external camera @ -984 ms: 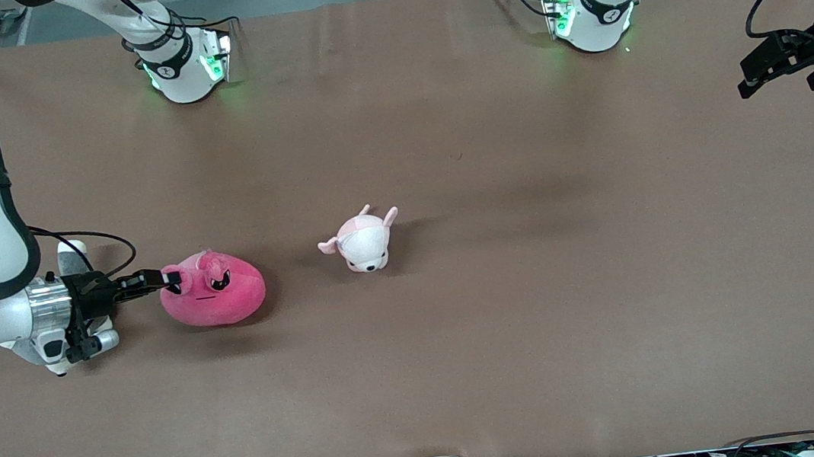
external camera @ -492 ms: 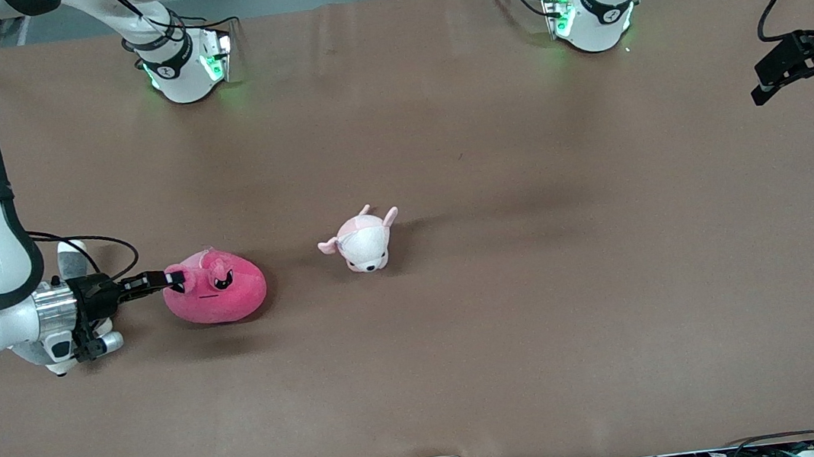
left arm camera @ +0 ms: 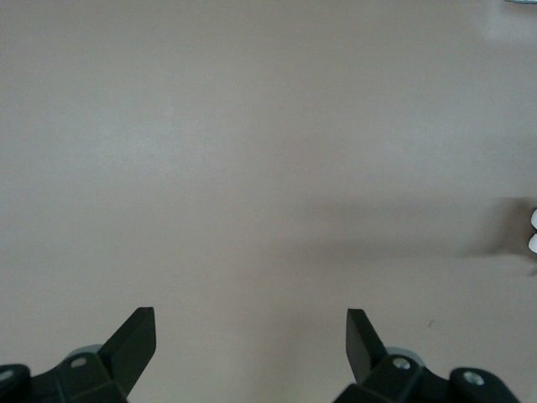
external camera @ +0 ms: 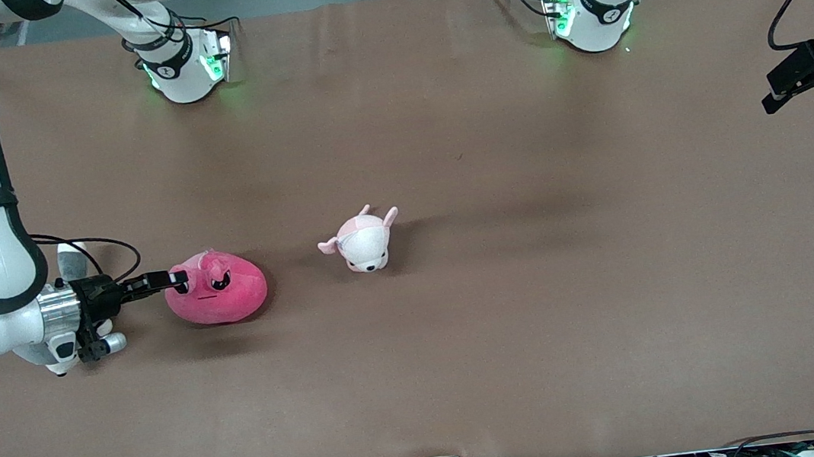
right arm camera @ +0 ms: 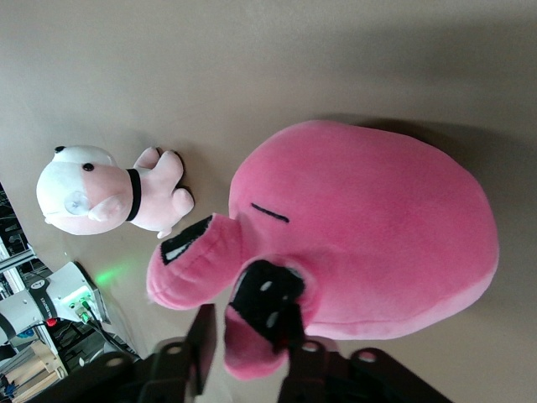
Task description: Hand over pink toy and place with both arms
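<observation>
The pink toy (external camera: 224,294) lies on the brown table toward the right arm's end; in the right wrist view the pink toy (right arm camera: 377,227) fills the middle. My right gripper (external camera: 175,279) is low at the toy's side, slanting down toward the table. Its fingers stand partly open around one of the toy's small flaps (right arm camera: 252,353), with a gap between the flap and one finger (right arm camera: 202,344). My left gripper (external camera: 810,84) hangs open over the left arm's end of the table, with only bare table under it in the left wrist view (left arm camera: 252,332).
A smaller pale pink-and-white plush animal (external camera: 363,243) lies near the table's middle, beside the pink toy toward the left arm's end, and also shows in the right wrist view (right arm camera: 101,197). The arms' green-lit bases (external camera: 185,66) stand along the edge farthest from the front camera.
My right gripper's fingers have parted from their grip on the toy's flap, and the toy rests on the table. My left gripper has drawn back toward its end of the table.
</observation>
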{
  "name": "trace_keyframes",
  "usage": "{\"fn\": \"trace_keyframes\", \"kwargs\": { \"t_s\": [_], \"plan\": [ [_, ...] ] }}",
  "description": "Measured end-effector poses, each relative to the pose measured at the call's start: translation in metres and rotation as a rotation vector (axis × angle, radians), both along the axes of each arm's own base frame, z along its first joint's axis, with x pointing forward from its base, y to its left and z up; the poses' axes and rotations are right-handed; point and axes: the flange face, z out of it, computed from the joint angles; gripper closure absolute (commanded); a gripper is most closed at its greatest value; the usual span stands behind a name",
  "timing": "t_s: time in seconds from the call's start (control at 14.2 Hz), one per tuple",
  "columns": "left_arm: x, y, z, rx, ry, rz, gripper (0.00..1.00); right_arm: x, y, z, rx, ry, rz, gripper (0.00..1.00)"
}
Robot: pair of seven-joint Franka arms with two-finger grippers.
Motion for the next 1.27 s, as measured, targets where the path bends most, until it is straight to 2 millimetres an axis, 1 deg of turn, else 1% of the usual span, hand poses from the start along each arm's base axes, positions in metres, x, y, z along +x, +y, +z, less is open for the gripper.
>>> {"fn": "trace_keyframes", "kwargs": {
  "t_s": [0.07,0.14,0.28,0.35,0.56,0.77,0.98,1.27],
  "plan": [
    [0.0,0.0,0.0,0.0,0.0,0.0,0.0,0.004,-0.001,0.007,-0.007,-0.017,0.003,0.0],
    [0.0,0.001,-0.001,0.0,0.001,0.001,0.0,0.01,-0.003,0.019,-0.024,-0.045,0.01,0.0],
    [0.001,0.001,-0.002,-0.002,0.004,0.002,0.0,0.021,-0.008,0.049,-0.063,-0.102,0.01,0.0],
    [0.002,0.002,-0.003,-0.002,0.005,0.002,0.0,0.023,-0.012,0.066,-0.088,-0.115,-0.002,0.0],
    [0.002,0.002,-0.003,-0.002,0.005,0.002,0.0,0.016,-0.03,0.115,-0.218,-0.126,-0.005,0.0],
    [0.002,0.002,-0.003,-0.002,0.005,0.003,0.0,0.011,-0.042,0.167,-0.339,-0.189,0.003,0.0],
    [0.003,0.003,-0.004,-0.003,0.007,0.003,0.0,0.002,-0.046,0.209,-0.428,-0.241,-0.01,0.0],
    [0.004,0.0,-0.006,-0.005,0.011,-0.003,0.0,-0.01,-0.051,0.259,-0.504,-0.277,-0.124,0.0]
  ]
}}
